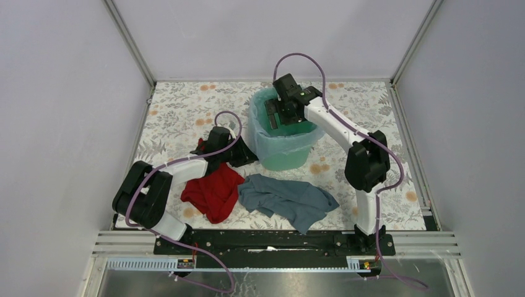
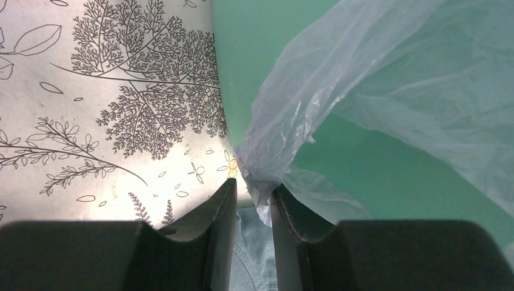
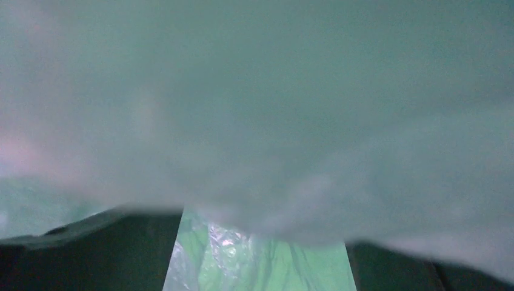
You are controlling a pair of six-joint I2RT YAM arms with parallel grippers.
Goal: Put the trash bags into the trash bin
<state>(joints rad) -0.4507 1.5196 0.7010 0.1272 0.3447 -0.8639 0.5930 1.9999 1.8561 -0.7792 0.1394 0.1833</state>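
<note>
The mint-green trash bin stands right ahead of my left gripper, which is clenched on a fold of the pale-blue trash bag hanging outside the bin wall. My right gripper, spread wide, sits inside. I'd pull the fold down gently so the film doesn't tear.

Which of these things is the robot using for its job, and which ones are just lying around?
For the job:
- trash bag, draped over the bin's rim, pinched by the left gripper
- trash bin, with the right gripper reaching inside

Just lying about:
- red cloth
- grey-blue cloth, beside it on the table
</note>
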